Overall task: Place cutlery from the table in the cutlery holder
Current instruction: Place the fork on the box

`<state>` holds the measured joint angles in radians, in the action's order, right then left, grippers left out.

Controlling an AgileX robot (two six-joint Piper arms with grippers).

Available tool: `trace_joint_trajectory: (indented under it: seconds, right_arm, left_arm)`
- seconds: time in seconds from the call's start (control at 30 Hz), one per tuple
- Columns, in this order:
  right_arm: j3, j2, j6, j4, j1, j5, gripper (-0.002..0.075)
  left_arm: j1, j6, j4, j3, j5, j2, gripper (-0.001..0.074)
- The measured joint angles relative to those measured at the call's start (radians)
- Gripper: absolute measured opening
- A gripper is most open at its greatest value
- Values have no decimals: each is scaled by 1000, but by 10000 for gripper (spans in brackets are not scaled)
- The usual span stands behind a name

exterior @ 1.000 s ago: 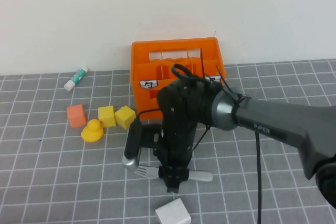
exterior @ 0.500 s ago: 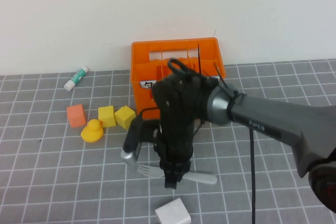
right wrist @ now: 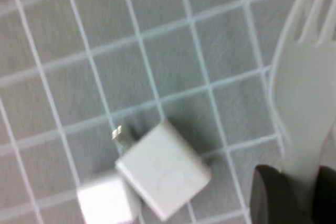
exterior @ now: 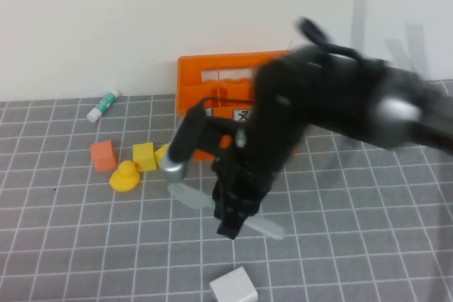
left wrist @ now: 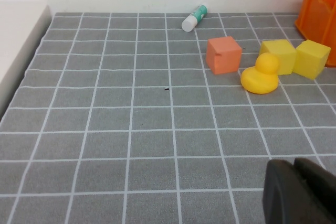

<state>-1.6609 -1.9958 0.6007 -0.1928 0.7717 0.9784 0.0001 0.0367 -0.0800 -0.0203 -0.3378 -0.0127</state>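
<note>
Stretching wide and grey, the desk (exterior: pixel 64 245) has open squares along its left and near edges. The orange crate (exterior: pixel 212 76) stands at the back by the wall. In front of it the right tool (exterior: pixel 233 221) hangs above the desk, clamped on the pale fork (exterior: pixel 190 196), which is lifted and tilted. A white block (exterior: pixel 232 286) lies just below. The left tool (left wrist: pixel 299 192) hangs high at the near left; whether it is open I cannot tell.
</note>
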Motion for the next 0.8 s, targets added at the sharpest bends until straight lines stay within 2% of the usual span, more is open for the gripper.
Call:
trace_joint_trajectory:
  seconds: [0.1,0.2,0.3,0.37,0.63,0.8]
  right_arm:
    - [228,149,2,-57,0,-298,129]
    - [450,289,11,-188,0,-705,129]
    - [586,352,11,-308,0,-1090,129]
    - [614,354,-11,-343,0,-1248,129]
    - [521,216,-125,-216,-2,-1624,129]
    - [393,66,-134,-204,-23,-1700,129]
  left_arm:
    - [0,2,0,0,0,0,-1]
    - [0,2,0,0,0,0,-1]
    - [0,2,0,0,0,0,-1]
    - [0,2,0,0,0,0,-1]
    - [0,2,0,0,0,0,-1]
    - [0,2,0,0,0,0,-1]
